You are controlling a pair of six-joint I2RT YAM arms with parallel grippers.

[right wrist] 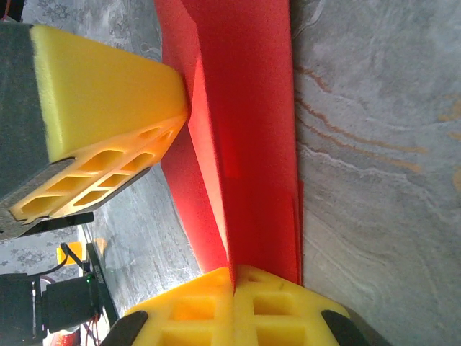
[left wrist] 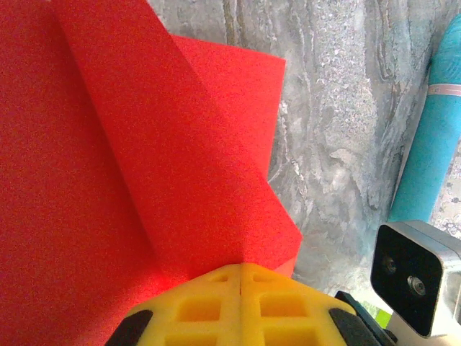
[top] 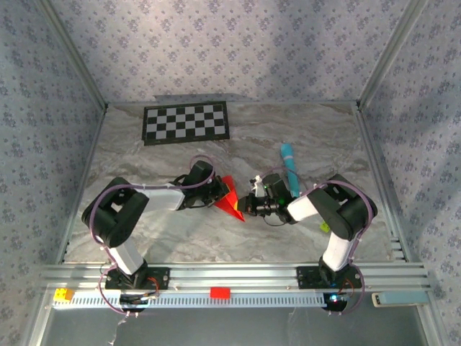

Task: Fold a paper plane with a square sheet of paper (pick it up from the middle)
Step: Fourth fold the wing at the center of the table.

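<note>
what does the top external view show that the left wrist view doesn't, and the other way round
Top external, not left wrist: the checkerboard, the small red block and yellow block on the front rail, and both arms whole.
Left wrist, not top external: the creases and layered flaps of the folded red paper up close, and the left claw seen shut on its edge, yellow fingers pressed together.
Both: the folded red paper, the teal stick and the marbled table.
</note>
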